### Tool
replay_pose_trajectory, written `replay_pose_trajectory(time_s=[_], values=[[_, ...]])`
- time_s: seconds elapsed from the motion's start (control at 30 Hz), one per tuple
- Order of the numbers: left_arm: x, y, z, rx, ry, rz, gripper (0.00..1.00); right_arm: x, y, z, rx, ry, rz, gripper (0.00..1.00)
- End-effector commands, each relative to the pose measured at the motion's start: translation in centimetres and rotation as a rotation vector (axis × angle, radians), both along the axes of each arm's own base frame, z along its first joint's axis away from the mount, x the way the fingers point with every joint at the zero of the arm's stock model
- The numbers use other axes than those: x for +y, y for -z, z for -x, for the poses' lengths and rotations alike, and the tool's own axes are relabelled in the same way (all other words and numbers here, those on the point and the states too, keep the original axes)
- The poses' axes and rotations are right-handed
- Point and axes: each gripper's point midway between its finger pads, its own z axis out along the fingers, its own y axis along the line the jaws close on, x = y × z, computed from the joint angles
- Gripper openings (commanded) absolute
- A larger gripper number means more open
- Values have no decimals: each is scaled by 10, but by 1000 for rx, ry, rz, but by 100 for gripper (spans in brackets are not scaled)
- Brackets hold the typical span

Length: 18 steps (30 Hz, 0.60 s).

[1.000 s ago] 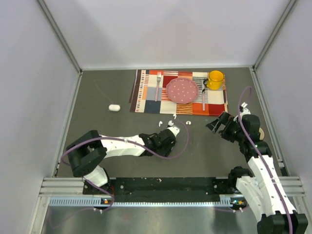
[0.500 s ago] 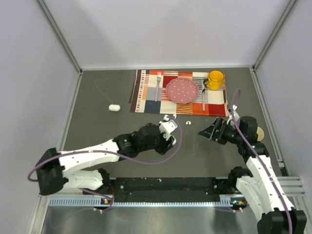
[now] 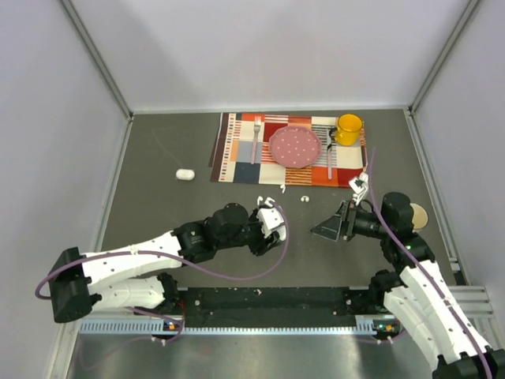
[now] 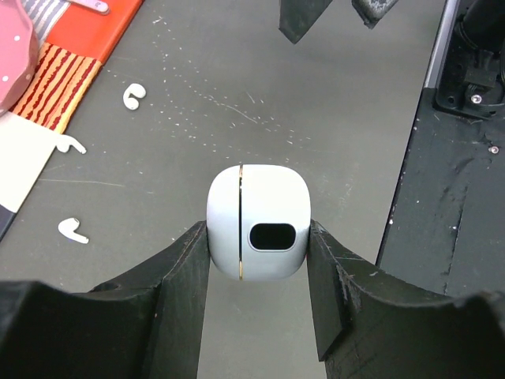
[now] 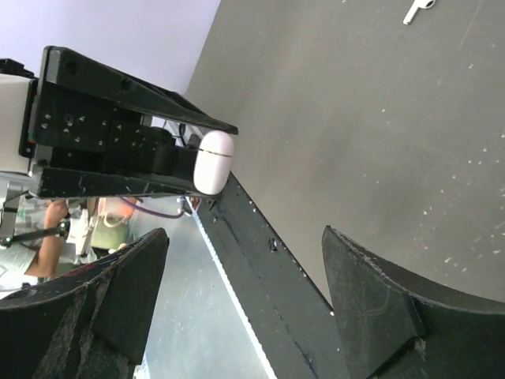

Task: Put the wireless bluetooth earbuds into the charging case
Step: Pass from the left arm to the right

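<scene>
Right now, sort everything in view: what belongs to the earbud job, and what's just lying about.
Job: charging case, clamped in the left gripper; three loose earbuds.
Lying about: placemat, fork, pink plate, yellow mug, white pebble-shaped item far left.

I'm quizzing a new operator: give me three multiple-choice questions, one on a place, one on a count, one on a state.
1. Where is the yellow mug? A) on the plate B) the placemat's far right corner C) by the left arm's base
2. How many earbuds show in the left wrist view? A) one B) three C) five
3. What is the left gripper doing? A) standing open, empty B) holding a fork C) gripping the white case
Answers: B, it stands on the mat's corner; B, three white buds lie left of the case; C, both fingers press its sides.
</scene>
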Motion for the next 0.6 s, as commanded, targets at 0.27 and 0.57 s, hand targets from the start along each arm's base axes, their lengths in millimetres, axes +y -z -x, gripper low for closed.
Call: replay_pose_trajectory(time_s=[0.27,0.57], values=[[-28,-9,3,-122,31,-28,25,37,-1,-3,-21,-38,69,77],[-31,-15,4,-169,15,-33,25,54,10,-2,14,-68,48,65]])
